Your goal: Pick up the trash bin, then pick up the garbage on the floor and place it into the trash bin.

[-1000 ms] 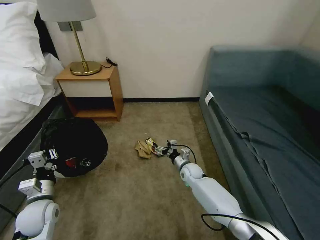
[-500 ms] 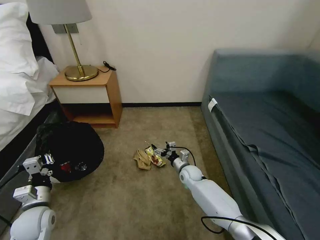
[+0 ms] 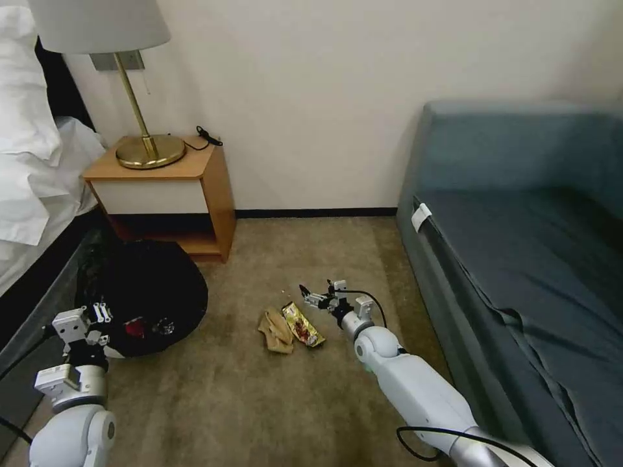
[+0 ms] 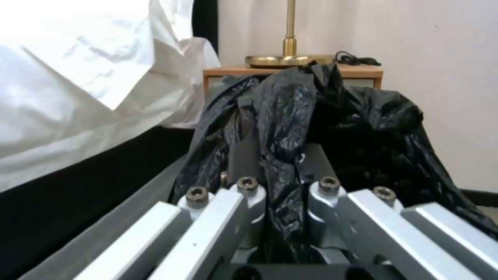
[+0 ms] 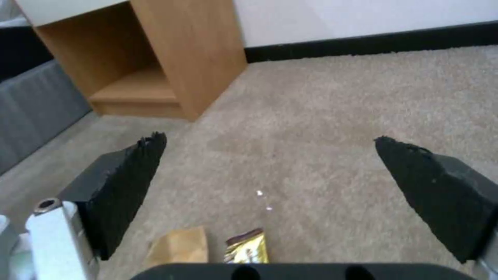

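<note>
Right hand point(image 3: 310, 298) spread just beyond the gold wrapper point(image 3: 302, 323) (tan wrapper point(image 3: 276, 329) beside); left hand point(image 4: 283, 186) pinching the trash bin point(image 3: 146, 295) bag.

Glossy crinkled black bag point(image 4: 290, 116); rough carpet point(image 5: 321, 128)

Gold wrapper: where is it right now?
In the head view, the gold wrapper lies on the carpet at centre, beside the tan wrapper, just short of the open right gripper.

The trash bin point(image 3: 152, 295) is held up off the carpet point(image 3: 259, 402) before the nightstand point(image 3: 165, 188), beside the bed point(image 3: 29, 194); two wrappers point(image 3: 289, 327) lie between it and the sofa point(image 3: 519, 272), just left of the right pincer point(image 3: 310, 297)
</note>
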Available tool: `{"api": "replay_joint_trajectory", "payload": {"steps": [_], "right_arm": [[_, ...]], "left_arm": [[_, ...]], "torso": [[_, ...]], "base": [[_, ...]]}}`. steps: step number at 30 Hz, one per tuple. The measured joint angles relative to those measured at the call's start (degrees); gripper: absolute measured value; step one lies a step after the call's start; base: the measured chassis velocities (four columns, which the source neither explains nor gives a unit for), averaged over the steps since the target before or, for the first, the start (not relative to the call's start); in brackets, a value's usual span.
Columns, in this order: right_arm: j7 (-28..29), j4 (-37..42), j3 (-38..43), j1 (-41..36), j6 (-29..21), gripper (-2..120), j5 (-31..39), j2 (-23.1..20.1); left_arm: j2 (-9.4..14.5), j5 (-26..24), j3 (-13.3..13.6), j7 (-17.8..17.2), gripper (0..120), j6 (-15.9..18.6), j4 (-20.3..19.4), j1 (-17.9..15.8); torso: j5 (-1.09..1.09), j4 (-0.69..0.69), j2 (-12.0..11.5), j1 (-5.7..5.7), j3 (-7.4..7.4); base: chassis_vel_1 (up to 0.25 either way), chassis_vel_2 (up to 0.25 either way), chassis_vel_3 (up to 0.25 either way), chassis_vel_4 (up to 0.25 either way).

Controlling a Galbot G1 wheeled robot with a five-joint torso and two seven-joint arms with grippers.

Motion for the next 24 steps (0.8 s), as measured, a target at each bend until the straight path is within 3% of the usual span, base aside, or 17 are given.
{"api": "replay_joint_trajectory", "payload": {"steps": [13, 24], "right_arm": [[-0.7, 0.72, -0.57, -1.5, 0.43, 100, -2.02, -0.48], [-2.25, 7.03, -12.5, -2.09, -5.84, 100, -5.13, -5.44]], "left_arm": [[0.18, 0.13, -0.28, 0.05, 5, -0.05, -0.02, 0.97], [-1.08, 1.17, -0.52, 0.23, 5, -1.71, 1.16, 1.94]], "torso": [[0.0, 0.0, 0.0, 0.0, 0.01], [-0.01, 0.0, 0.0, 0.0, 0.0]], "base": [[-0.121, 0.119, 0.117, -0.121], [-0.016, 0.006, 0.013, -0.01]]}}
